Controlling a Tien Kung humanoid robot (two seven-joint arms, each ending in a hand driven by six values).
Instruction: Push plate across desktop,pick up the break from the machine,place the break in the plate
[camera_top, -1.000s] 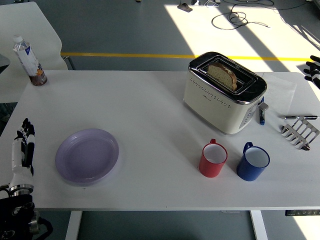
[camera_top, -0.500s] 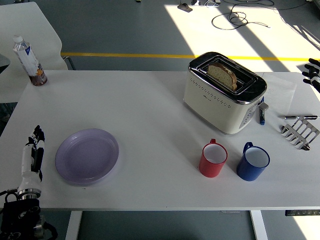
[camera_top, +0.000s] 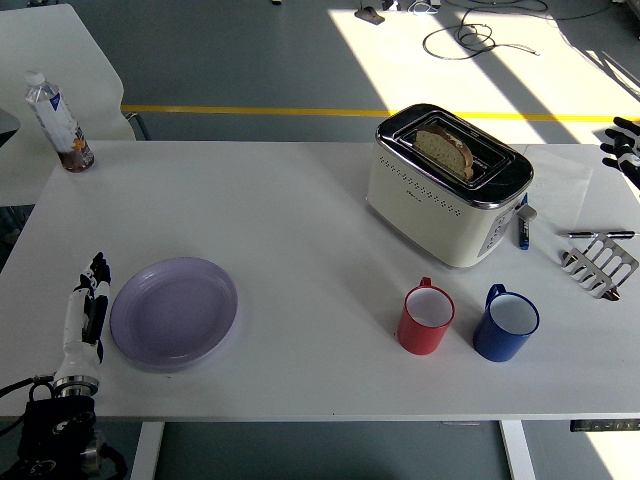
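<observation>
My left hand (camera_top: 84, 318), fingers straight and empty, sits lower left beside the light, slippery-looking plate (camera_top: 174, 312), so I'd push at its rim.

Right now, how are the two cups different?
The red cup sits left of the blue cup and nearer the purple plate. The red cup's handle points toward the toaster; the blue cup's points up-left. Both stand upright, look empty, and are white inside.

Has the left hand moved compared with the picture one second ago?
Yes. The left hand has moved rightward toward the purple plate, which has not shifted; the hand is now just beside the plate's left rim.
</observation>
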